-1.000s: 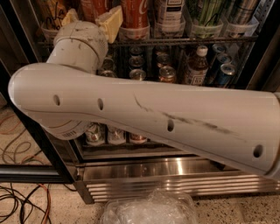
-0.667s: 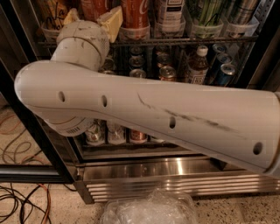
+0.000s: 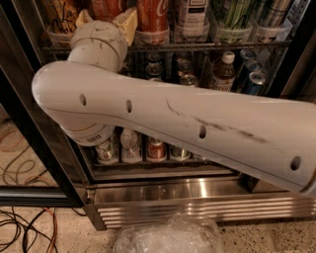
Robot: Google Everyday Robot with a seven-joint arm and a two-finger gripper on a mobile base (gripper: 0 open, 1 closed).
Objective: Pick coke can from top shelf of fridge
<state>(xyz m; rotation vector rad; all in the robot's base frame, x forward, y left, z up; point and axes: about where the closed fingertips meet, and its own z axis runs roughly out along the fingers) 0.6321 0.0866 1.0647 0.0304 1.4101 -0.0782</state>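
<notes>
My gripper [image 3: 104,22] is at the top left, reaching into the fridge [image 3: 197,207] at the top shelf [image 3: 207,46]. My white arm [image 3: 197,123] crosses the whole view and hides much of the middle racks. A red coke can [image 3: 152,14] with white script stands in a clear tray on the top shelf, just right of the gripper. Another reddish can [image 3: 104,6] shows directly beyond the gripper, mostly cut off by the top edge. I cannot tell whether the gripper touches it.
Pale and green cans [image 3: 237,15] fill the top shelf to the right. A brown bottle [image 3: 224,71] and blue cans [image 3: 254,81] sit on the rack below. Small bottles and cans [image 3: 156,148] line the bottom rack. Cables [image 3: 24,222] and a clear plastic bag [image 3: 168,237] lie on the floor.
My arm's elbow and the gripper have shifted slightly to the right. The cans on the shelf have not moved.
</notes>
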